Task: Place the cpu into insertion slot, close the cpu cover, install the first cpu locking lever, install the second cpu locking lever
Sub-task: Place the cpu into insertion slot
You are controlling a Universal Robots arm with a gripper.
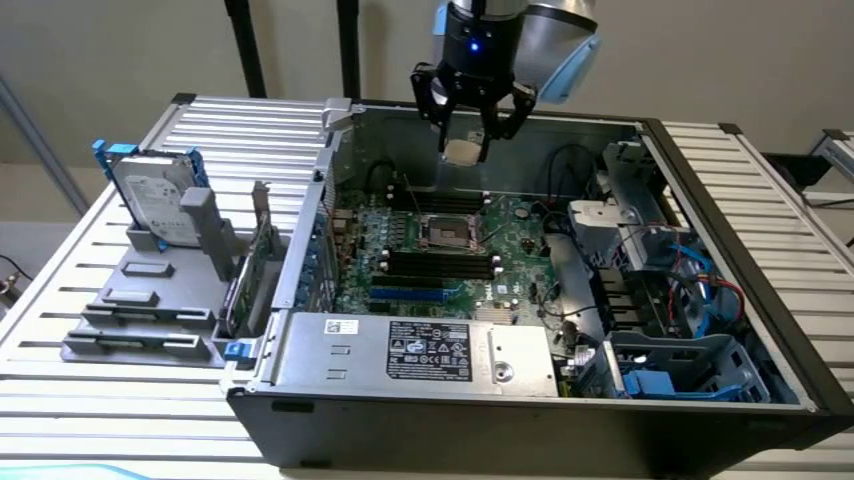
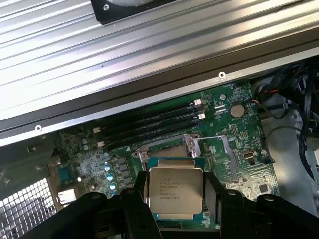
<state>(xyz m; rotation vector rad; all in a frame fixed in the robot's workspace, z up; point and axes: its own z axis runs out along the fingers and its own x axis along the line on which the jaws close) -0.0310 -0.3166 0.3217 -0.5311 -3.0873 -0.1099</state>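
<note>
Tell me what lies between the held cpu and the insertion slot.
Nothing solid: in the exterior view the gripper holds the cpu raised in open air, clear of the insertion slot.

**Open computer case, gripper overhead**

The case (image 1: pixel 534 440) lies open on the table (image 1: pixel 80 400). Inside it the circuit board (image 1: pixel 514 230) lies flat, with the insertion slot (image 1: pixel 450 232) near its middle. Memory slots (image 1: pixel 434 265) sit between that and the power supply box (image 1: pixel 414 350), against the wall nearest the camera. Above the slot hangs the gripper (image 1: pixel 465 146) — the cpu (image 1: pixel 462 153) between its fingers, clear of the board. At the exterior view's left, outside the case, a hard drive (image 1: pixel 150 195) stands in a rack (image 1: pixel 134 300).
</note>
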